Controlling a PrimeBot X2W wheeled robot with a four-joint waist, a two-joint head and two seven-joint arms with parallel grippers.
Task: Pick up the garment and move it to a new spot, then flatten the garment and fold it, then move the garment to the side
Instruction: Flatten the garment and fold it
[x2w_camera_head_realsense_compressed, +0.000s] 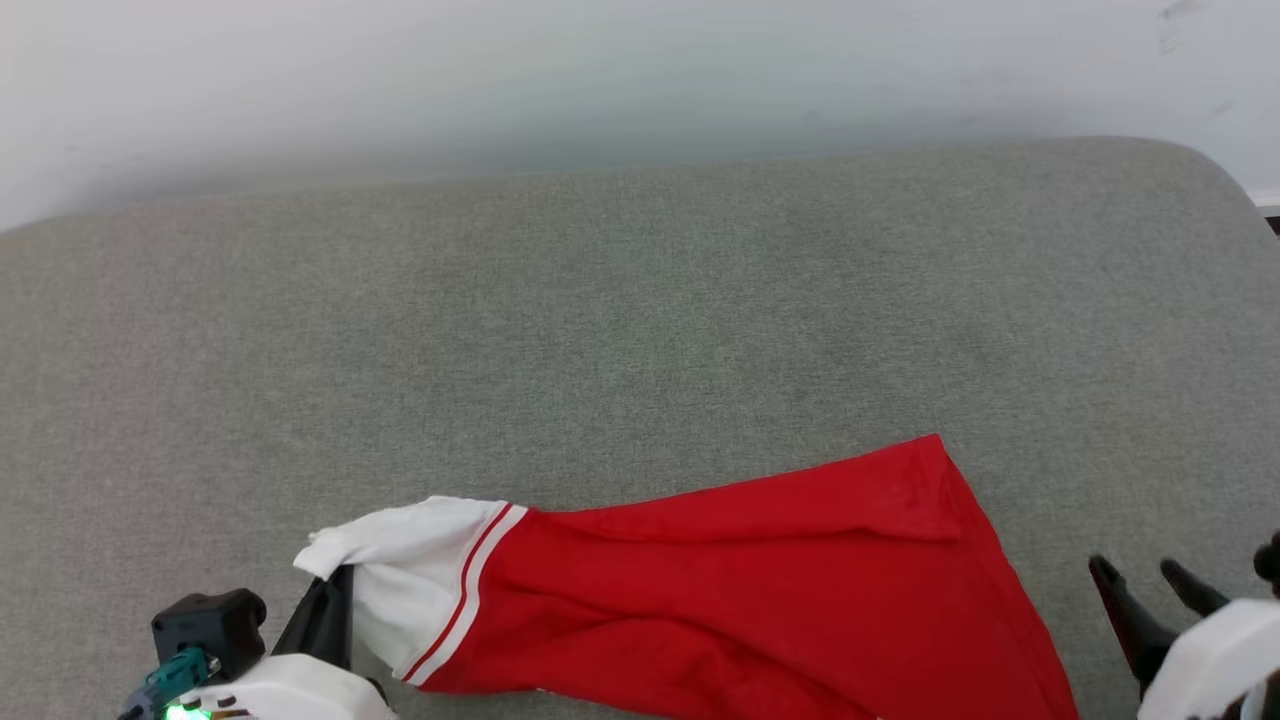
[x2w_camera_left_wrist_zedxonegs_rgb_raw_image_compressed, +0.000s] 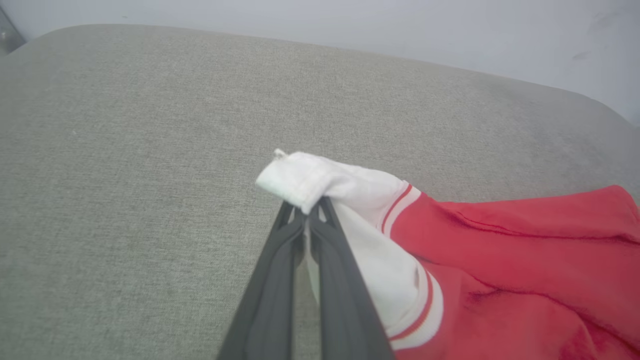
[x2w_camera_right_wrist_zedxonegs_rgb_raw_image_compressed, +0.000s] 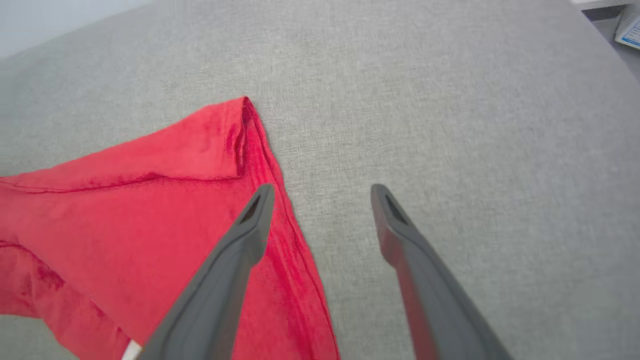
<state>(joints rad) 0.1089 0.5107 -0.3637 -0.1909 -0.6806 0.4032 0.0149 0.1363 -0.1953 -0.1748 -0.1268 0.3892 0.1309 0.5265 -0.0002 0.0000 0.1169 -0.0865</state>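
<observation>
My left claw (x2w_camera_left_wrist_zedxonegs_rgb_raw_image_compressed: 307, 212) is pinched shut on the cuff of the white sleeve (x2w_camera_left_wrist_zedxonegs_rgb_raw_image_compressed: 345, 192) of the red jersey T-shirt (x2w_camera_head_realsense_compressed: 720, 590), with the cloth draped over my closed tips. My right claw (x2w_camera_right_wrist_zedxonegs_rgb_raw_image_compressed: 322, 195) is spread wide with nothing in it. In the right wrist view one finger overlaps the shirt's red side edge and the other is over bare cushion. I cannot tell whether either touches.

The shirt lies across the lower middle of the head view on the grey woven cushion (x2w_camera_head_realsense_compressed: 640, 300). It runs from the sleeve at lower left to a pointed hem corner (x2w_camera_head_realsense_compressed: 935, 450) right of centre.

I judge it light, soft and limp, so it will sag and bunch wherever I leave it unsupported. The coarse weave should grip it, so dragging would wrinkle it. Doubled seams give the best bite: the cuff and that folded hem corner. The red knit is matte and softly creased, and stripe trim (x2w_camera_head_realsense_compressed: 465, 590) borders the sleeve.
</observation>
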